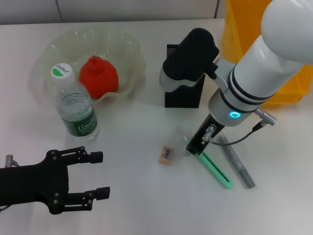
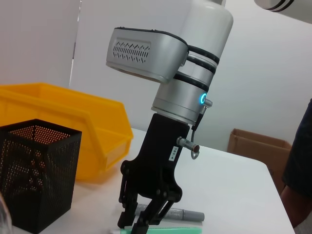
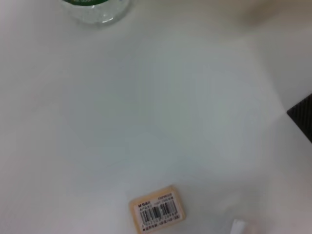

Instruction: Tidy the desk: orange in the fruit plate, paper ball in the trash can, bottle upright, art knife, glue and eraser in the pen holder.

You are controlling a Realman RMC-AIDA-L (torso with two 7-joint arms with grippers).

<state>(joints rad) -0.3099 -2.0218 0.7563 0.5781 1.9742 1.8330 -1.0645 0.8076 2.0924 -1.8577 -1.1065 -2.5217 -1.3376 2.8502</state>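
The orange [image 1: 98, 76] lies in the clear fruit plate [image 1: 128, 46]. Beside the plate, the bottle [image 1: 73, 104] stands upright. My right gripper [image 1: 194, 146] is down at the table, closing on the far end of the green art knife [image 1: 214, 170], which lies flat. In the left wrist view its fingers [image 2: 127, 213] converge on the knife [image 2: 168, 229]. The grey glue [image 1: 236, 161] lies just beside the knife. The eraser [image 1: 167, 154] lies left of the gripper and also shows as the eraser [image 3: 158, 210] in the right wrist view. Behind stands the black pen holder [image 1: 183, 90]. My left gripper [image 1: 102, 175] rests open at the front left. The paper ball is out of view.
A yellow bin [image 1: 239, 29] stands at the back right, behind the right arm and beside the pen holder [image 2: 36, 170]. Bare table lies between the bottle and the eraser.
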